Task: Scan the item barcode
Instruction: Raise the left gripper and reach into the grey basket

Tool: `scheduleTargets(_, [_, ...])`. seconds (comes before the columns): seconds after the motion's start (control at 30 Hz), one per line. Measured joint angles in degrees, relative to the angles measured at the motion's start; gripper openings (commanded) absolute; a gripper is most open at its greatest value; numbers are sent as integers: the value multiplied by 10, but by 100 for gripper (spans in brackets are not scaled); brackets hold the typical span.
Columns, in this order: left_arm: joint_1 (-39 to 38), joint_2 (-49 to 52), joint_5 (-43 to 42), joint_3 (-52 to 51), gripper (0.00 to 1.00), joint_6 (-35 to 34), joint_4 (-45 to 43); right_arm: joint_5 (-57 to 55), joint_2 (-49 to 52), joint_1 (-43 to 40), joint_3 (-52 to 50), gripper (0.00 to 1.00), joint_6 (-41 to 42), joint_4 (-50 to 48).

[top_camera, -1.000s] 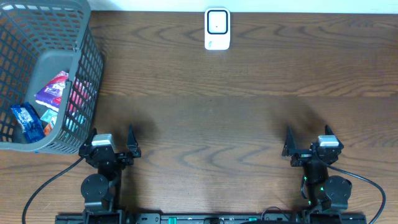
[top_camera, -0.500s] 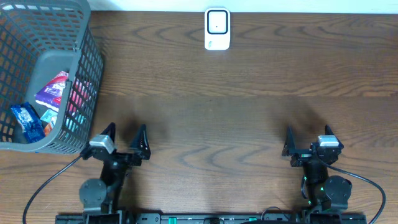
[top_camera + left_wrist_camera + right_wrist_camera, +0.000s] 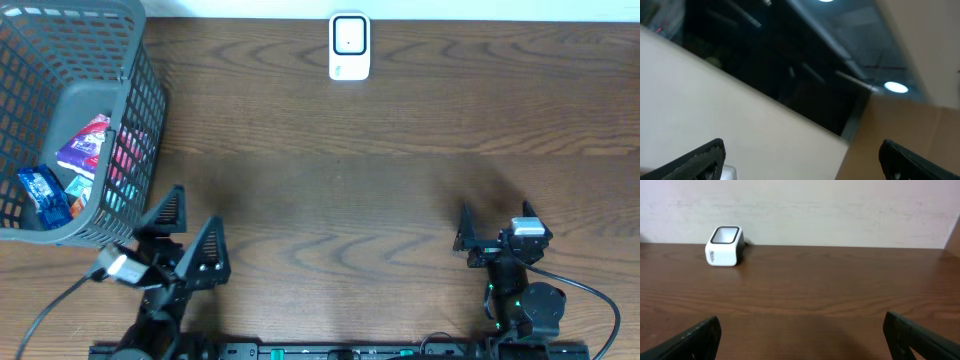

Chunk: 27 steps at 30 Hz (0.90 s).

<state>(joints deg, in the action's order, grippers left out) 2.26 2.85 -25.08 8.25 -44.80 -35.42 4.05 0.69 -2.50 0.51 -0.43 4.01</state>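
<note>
— At the far edge of the tabletop, what is that white box?

— That is the scanner. It stands by itself near the middle of that edge. My right wrist camera sees it too, off to the left by the wall.

— Where are the things to scan?

— The packets lie in the grey basket at the left end. A blue one lies nearest to me.

— And your jaws?

— My left jaws are wide apart and hold nothing. They sit just beside the basket's near corner. My left arm is tipped up, so its camera shows only a pale wall and lights. My right jaws are wide apart too, and hold nothing. My right arm sits low at the near edge, well apart from the scanner, and points at the far wall.
</note>
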Motion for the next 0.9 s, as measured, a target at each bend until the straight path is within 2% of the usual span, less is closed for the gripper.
scheduleTargets(0.1, [0, 52, -6, 90, 98, 16, 49, 0, 0, 0, 0, 99, 0, 0])
scheduleTargets(0.17, [0, 104, -27, 169, 98, 43, 139, 0, 0, 0, 0, 99, 0, 0])
scheduleTargets(0.23, [0, 167, -72, 241, 98, 68, 216, 0, 0, 0, 0, 99, 0, 0])
scheduleTargets(0.3, [0, 230, -147, 294, 98, 85, 241, 0, 0, 0, 0, 99, 0, 0])
scheduleTargets(0.43, [0, 329, -312, 342, 98, 103, 181, 0, 0, 0, 0, 99, 0, 0])
scheduleTargets(0.53, [0, 380, -395, 344, 98, 80, 94, 0, 0, 0, 0, 99, 0, 0])
scheduleTargets(0.67, [2, 421, -435, 351, 98, 32, -3, 0, 0, 0, 0, 99, 0, 0])
scheduleTargets(0.9, [93, 538, -515, 497, 98, -44, 38, 0, 0, 0, 0, 99, 0, 0])
